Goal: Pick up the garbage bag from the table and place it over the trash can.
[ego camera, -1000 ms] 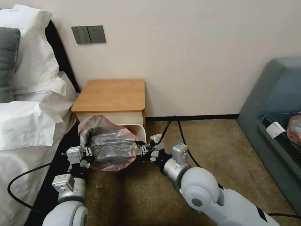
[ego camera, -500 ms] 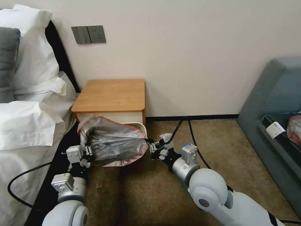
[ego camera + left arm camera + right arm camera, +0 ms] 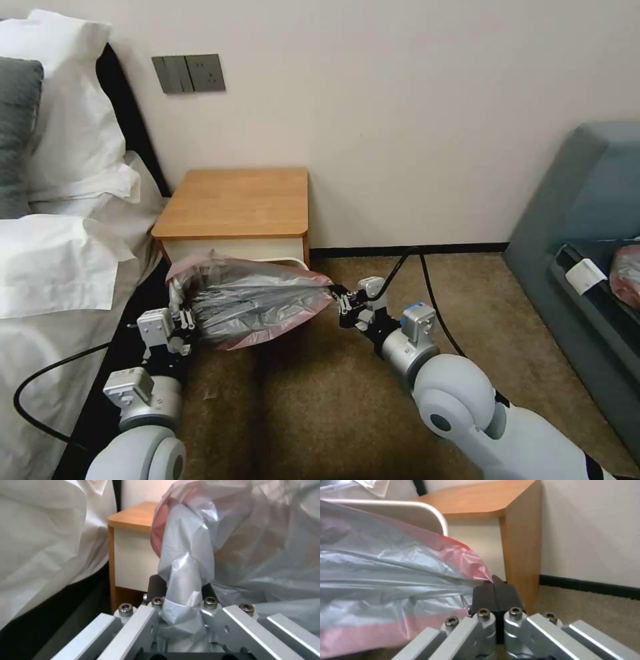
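Two grippers, both clamped on one garbage bag (image 3: 257, 303).

Left gripper (image 3: 181, 325): jaws closed on a twisted, gathered hank of the bag's rim, which rises out of the fingers (image 3: 156, 592) as a rope of silvery film in the left wrist view. Position: low, beside the bed (image 3: 60, 267), in front of the nightstand's near-left corner.

Right gripper (image 3: 341, 308): black pads (image 3: 495, 597) pressed flat together, pinching the pink-tinted edge of the bag at its opposite end. Position: low over the carpet (image 3: 320, 413), just off the nightstand's front right corner.

Garbage bag: off the table, strung between the two grippers and drawn out sideways into a long, taut, creased span. The opposed holds appear meant to stretch the mouth wide enough to pass over the bin's rim.

Trash can (image 3: 283, 261): beige, standing on the floor against the nightstand's white front; only a strip of its back rim shows above the bag, which hangs across it. Whether the film has hooked any edge of the rim cannot be told.

Table (image 3: 240, 200): wooden nightstand, orange-brown top, against the wall.

Status, as judged: bag lifted and spread; seating it over the rim is not yet done.
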Controlling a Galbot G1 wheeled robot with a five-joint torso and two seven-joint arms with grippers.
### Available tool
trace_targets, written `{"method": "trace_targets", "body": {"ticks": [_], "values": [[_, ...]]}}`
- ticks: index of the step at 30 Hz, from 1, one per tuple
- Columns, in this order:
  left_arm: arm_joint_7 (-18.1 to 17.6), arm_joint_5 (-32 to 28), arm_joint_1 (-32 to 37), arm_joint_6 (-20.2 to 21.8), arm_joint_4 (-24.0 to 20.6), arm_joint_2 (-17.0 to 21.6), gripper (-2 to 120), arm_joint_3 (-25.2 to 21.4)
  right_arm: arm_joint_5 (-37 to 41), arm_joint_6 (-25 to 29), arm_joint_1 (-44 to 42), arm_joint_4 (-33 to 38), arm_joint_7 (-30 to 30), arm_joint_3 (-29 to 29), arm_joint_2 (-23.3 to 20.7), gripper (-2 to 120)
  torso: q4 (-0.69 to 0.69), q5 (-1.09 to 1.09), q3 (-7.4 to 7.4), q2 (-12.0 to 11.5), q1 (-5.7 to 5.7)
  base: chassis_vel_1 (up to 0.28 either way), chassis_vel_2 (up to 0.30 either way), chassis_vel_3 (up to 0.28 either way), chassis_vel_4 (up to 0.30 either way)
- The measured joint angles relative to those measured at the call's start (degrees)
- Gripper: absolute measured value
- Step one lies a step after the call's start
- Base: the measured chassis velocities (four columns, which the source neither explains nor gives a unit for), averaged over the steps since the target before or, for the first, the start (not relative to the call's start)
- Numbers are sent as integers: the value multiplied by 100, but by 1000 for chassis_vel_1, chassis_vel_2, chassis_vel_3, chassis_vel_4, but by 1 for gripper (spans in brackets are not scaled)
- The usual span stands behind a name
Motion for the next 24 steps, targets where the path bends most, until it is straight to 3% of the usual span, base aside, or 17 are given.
{"method": "trace_targets", "body": {"ticks": [10,12,14,16,21,24], "values": [[-47,-146,-8,89,-37,9,5,-44,-639,136,-179,-64,-415,100,-34,0,0,0,0,0,0,0,0,0,0],[-47,-142,-13,100,-28,9,5,-54,-965,230,-311,70,-676,183,-76,10,0,0,0,0,0,0,0,0,0],[-47,-139,-14,101,-18,8,5,-58,-1062,272,-361,114,-748,210,-93,11,0,0,0,0,0,0,0,0,0],[-47,-127,-27,110,48,18,5,-86,-1419,453,-708,417,-1032,333,-234,25,0,0,0,0,0,0,0,0,0],[-47,-111,-55,121,107,34,5,-100,-1545,595,-1100,802,-1276,399,-448,38,-1,-1,0,0,0,0,0,0,0],[13,33,-40,120,144,65,5,-23,-1829,1075,-980,807,-1654,396,-561,53,-2,-1,0,0,0,0,0,0,0]]}}
